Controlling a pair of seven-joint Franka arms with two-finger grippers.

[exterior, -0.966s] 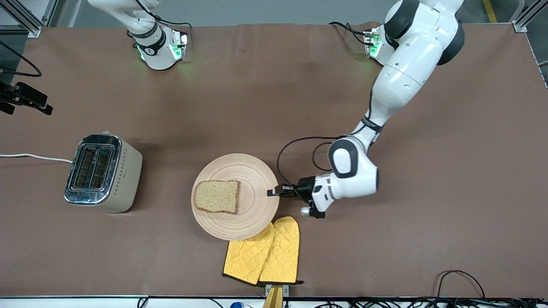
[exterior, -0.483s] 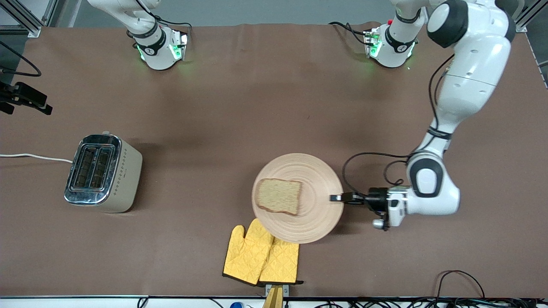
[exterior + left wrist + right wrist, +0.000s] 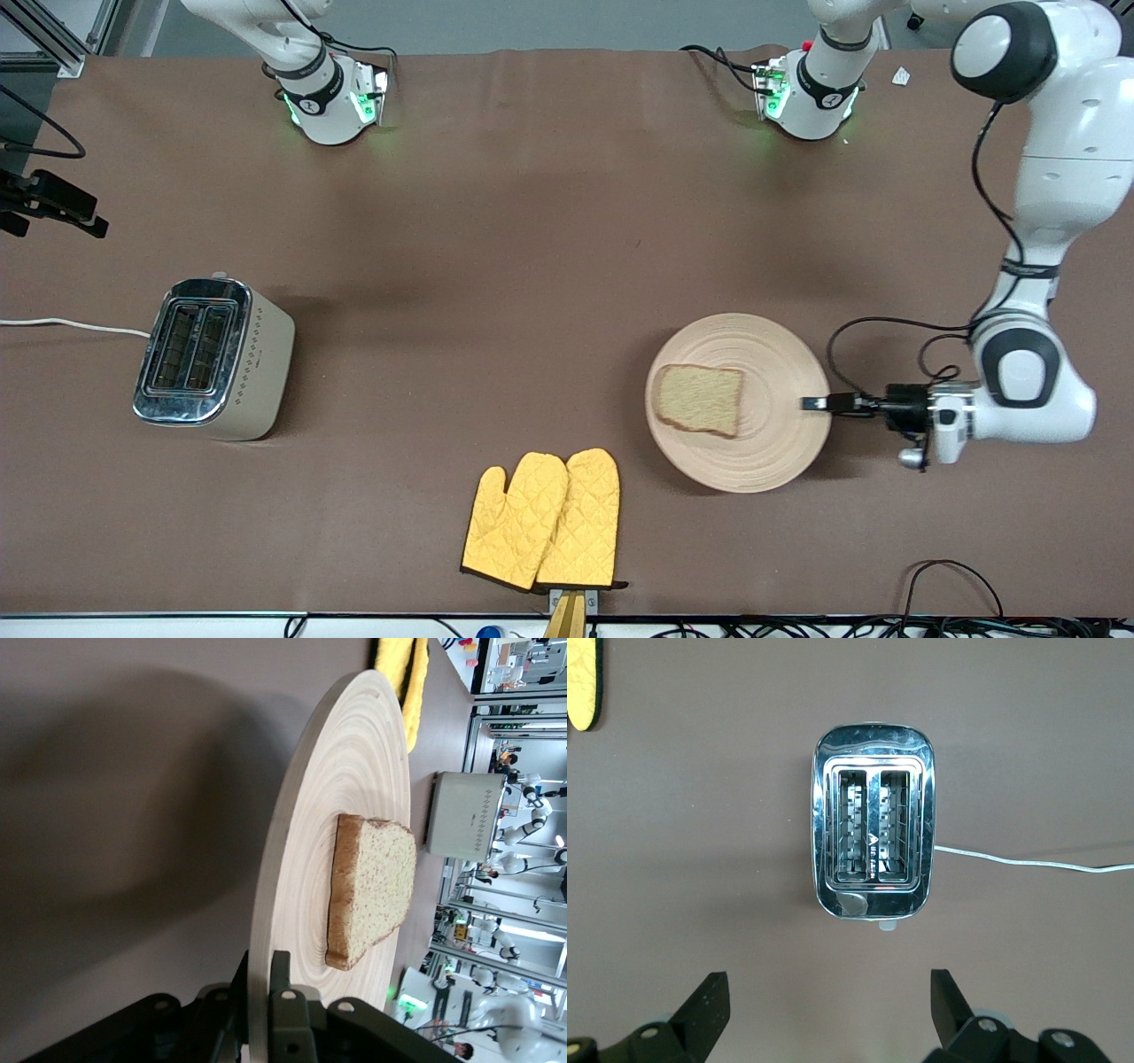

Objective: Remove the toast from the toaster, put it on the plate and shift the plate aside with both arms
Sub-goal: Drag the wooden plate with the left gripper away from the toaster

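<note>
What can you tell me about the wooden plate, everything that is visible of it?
The plate is round, flat, light wood with concentric ring grain. It sits toward the left arm's end of the table, beside the yellow oven mitts but apart from them. The toast lies flat on it, off centre, on the side away from the gripper. The left gripper is shut on its rim; the left wrist view shows one finger above and one below the edge.

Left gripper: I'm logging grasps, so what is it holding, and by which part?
The left gripper pinches the plate by its rim, at the edge toward the left arm's end of the table.
</note>
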